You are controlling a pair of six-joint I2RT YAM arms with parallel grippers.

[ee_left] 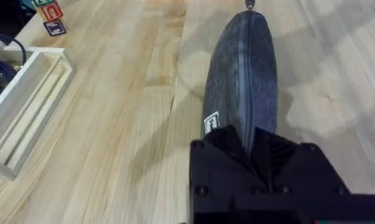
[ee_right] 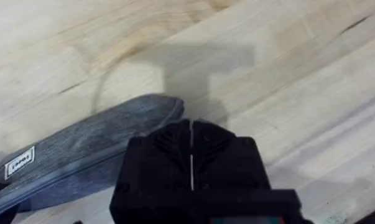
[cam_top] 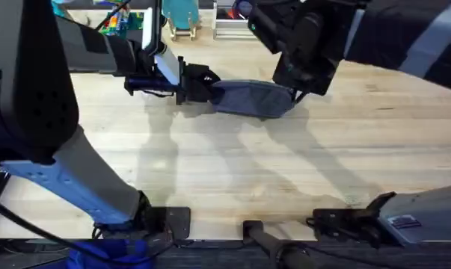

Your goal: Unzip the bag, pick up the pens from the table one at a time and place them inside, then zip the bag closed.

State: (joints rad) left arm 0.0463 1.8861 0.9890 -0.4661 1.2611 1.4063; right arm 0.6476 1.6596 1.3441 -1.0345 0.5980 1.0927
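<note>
One bag (cam_top: 253, 98) is held just above the tabletop (cam_top: 232, 172) in the upper middle of the overhead frame, a grey-blue fabric pouch stretched left to right, with its zipper seam running along the top. In the left wrist view the seam looks closed along the length that shows, and a small white label sits on the fabric near the held end. No pen can be made out on the wood around it, so my count is one pouch and zero loose pens; whether any lie inside cannot be told.

The left claw (cam_top: 204, 86) is closed on the pouch's left end, its black fingers pinching the fabric there. The right claw (cam_top: 296, 91) sits at the pouch's right end with its two fingers pressed together, the line between them a thin slit; whether it has the zipper pull or only hovers at that tip I cannot tell.

The pouch looks light, soft and floppy, likely to bunch or slide on the smooth wood unless one end is anchored. The best holds are the fabric end tabs for bracing and the small zipper pull for drawing it along.
</note>
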